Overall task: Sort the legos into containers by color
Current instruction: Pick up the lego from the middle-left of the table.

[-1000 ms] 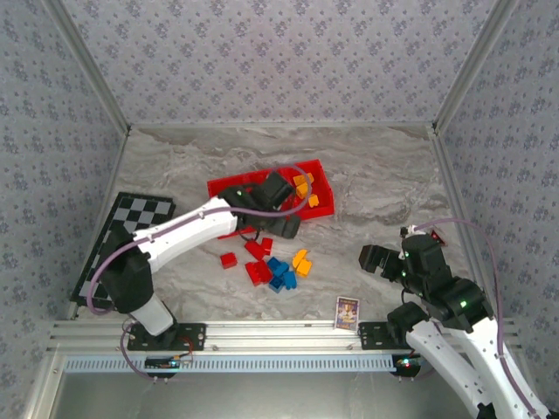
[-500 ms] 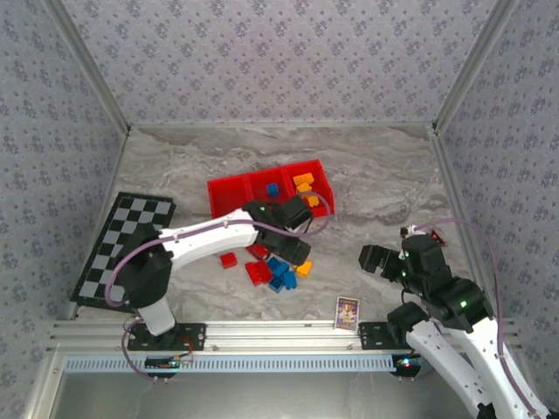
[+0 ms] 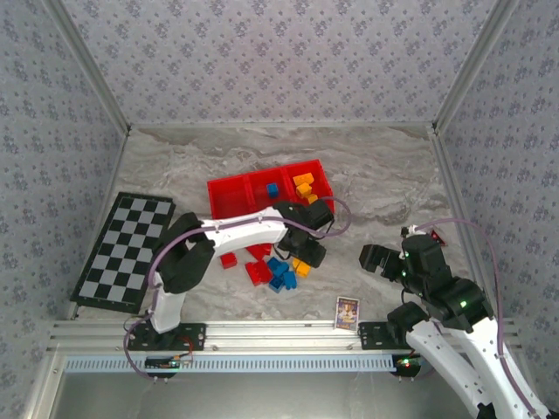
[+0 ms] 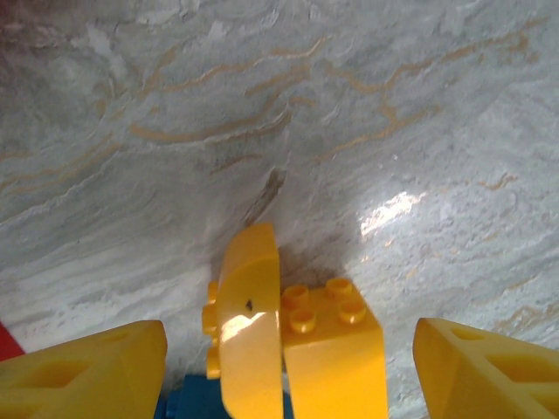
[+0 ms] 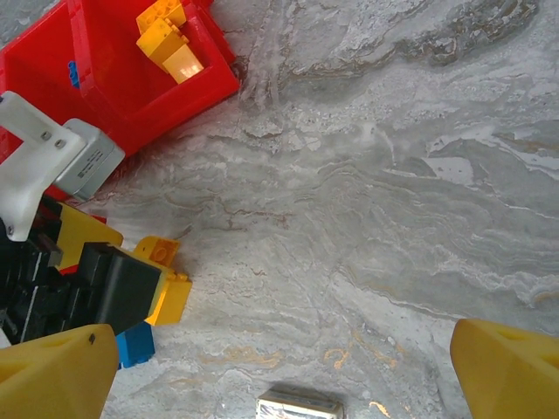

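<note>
From the top, the red tray (image 3: 234, 199) lies aslant near the middle of the tabletop (image 3: 384, 175), closer to its far edge than its near one. Its middle compartment (image 3: 260, 188) holds a blue brick (image 3: 272, 189). Its right compartment (image 3: 321, 179) holds a few orange-yellow bricks (image 3: 304, 185).

The loose legos lie between the tray and the near edge. They are a lone red brick (image 3: 229, 260), a clump of red bricks (image 3: 258, 272), some blue bricks (image 3: 280, 273) and an orange-yellow pair (image 3: 302, 267). The left end effector (image 3: 306, 255) hangs over the right side of this pile, just on the near side of the tray.

The right end effector (image 3: 374, 259) sits toward the right edge, well apart from the legos. A checkered board (image 3: 122, 249) lies along the left edge and a picture card (image 3: 347, 311) by the near edge.

The left wrist view shows the left end effector (image 4: 288, 332) with its fingers (image 4: 96, 367) spread wide. Between them on the tabletop (image 4: 349, 105) rest a curved orange-yellow piece (image 4: 251, 340) and a studded orange-yellow brick (image 4: 336, 349), side by side, with neither finger touching them. A bit of blue (image 4: 196, 403) peeks out below.

In the right wrist view the right end effector (image 5: 284, 336) is also spread wide, with bare tabletop (image 5: 393, 175) between its fingers (image 5: 515, 371). At the upper left is the tray's corner (image 5: 131, 96) with orange-yellow bricks (image 5: 166, 35) in it. Nearer lie the orange-yellow pair (image 5: 166, 284), a blue brick (image 5: 135, 345) and the picture card (image 5: 297, 406).
</note>
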